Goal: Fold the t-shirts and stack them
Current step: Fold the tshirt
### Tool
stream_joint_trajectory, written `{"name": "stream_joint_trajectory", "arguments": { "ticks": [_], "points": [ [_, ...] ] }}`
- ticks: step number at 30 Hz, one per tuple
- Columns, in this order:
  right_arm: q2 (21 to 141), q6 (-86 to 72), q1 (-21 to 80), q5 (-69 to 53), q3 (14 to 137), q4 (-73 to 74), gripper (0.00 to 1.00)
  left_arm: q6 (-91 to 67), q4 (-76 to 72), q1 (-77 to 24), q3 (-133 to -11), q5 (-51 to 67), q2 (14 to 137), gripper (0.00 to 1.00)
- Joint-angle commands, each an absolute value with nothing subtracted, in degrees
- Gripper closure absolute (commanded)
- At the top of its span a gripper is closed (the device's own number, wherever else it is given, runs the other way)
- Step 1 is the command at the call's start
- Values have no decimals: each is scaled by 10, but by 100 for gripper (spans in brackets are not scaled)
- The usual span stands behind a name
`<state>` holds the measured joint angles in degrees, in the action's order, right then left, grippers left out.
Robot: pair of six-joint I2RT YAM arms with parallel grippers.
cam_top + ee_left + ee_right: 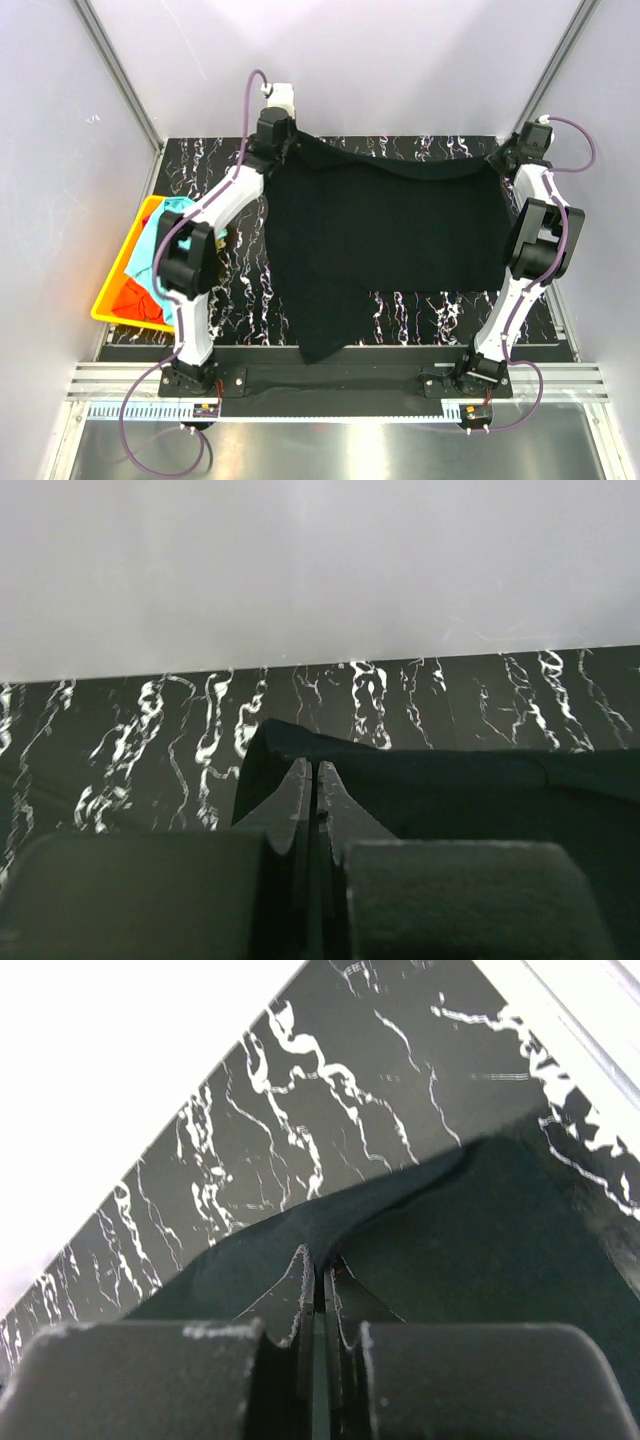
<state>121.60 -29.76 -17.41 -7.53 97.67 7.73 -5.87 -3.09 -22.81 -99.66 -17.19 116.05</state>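
Top view, large black t-shirt (pixel 385 240) spread across marbled table (pixel 240 290), left gripper (pixel 283 140) and right gripper (pixel 512 155) at its far corners, turquoise t-shirt (pixel 160 232) and orange-red t-shirt (pixel 135 298) heaped in yellow bin (pixel 112 303), left wrist view, jaws pinched tight on a lifted cloth corner, right wrist view, jaws clamped on the smooth dark edge

Black marble-look table (pixel 240 275), white veins. Pale plain walls (pixel 350 60) on three sides, metal posts (pixel 121 75) in far corners. Aluminium rail (pixel 110 385) along near edge. Even, soft light.
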Motion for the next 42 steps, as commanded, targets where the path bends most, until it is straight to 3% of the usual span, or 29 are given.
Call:
{"name": "stream_joint_trajectory", "arguments": {
  "ticks": [1, 11, 24, 42],
  "points": [
    [1215, -283, -176, -91, 1015, 121, 99, -94, -16, -219, -954, -181, 1070, 100],
    [1198, -265, -181, -75, 1006, 188, 97, -149, 66, -219, -844, -106, 991, 100],
    [1206, -261, -203, -73, 1005, 214, 96, -214, 104, -219, -788, -40, 965, 100],
    [1209, -254, -208, -48, 992, 230, 93, -211, 163, -217, -751, -71, 934, 100]
  ]
}}
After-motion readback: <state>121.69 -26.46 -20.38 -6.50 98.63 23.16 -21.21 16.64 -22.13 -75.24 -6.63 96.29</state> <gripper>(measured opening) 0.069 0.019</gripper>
